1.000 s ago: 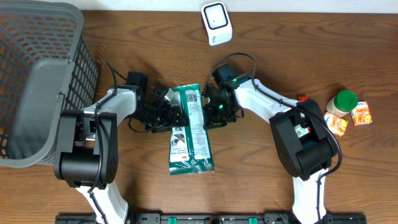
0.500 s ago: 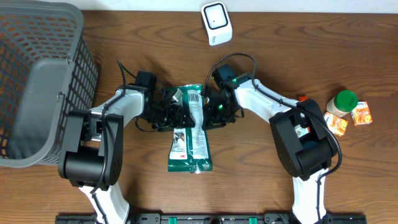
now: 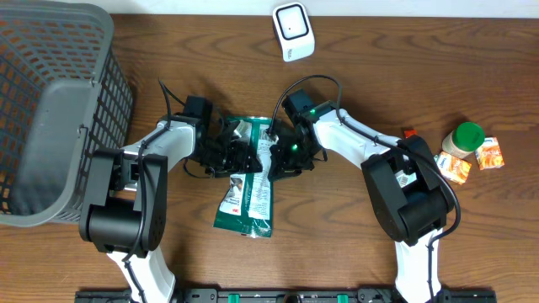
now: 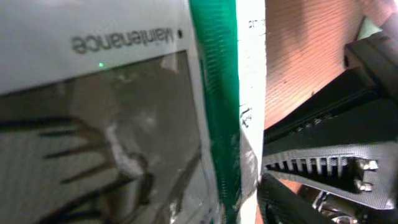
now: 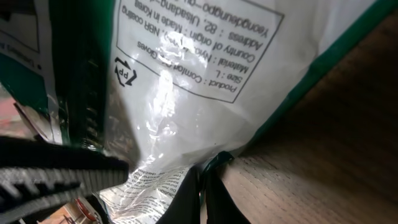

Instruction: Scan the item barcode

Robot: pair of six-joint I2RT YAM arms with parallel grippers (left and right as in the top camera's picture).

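The item is a flat green and white packet (image 3: 247, 192) with printed labels, hanging tilted between my two arms over the table's middle. My right gripper (image 3: 283, 156) is shut on the packet's upper right edge; in the right wrist view its black fingers (image 5: 186, 196) pinch the packet's green corner (image 5: 219, 158). My left gripper (image 3: 239, 154) is pressed against the packet's upper left edge. In the left wrist view the packet (image 4: 124, 106) fills the left of the frame and a black finger of my gripper shows on the right. The white scanner (image 3: 292, 31) stands at the back centre, apart from the packet.
A grey mesh basket (image 3: 50, 109) fills the left side of the table. At the right edge stand a green-lidded jar (image 3: 463, 139) and orange packets (image 3: 489, 154). Bare wooden table (image 3: 337, 227) lies in front of the arms.
The packet's lower end has swung left, so it now hangs tilted. My right gripper shifted slightly left with it. My left gripper moved in closer against the packet's left edge.
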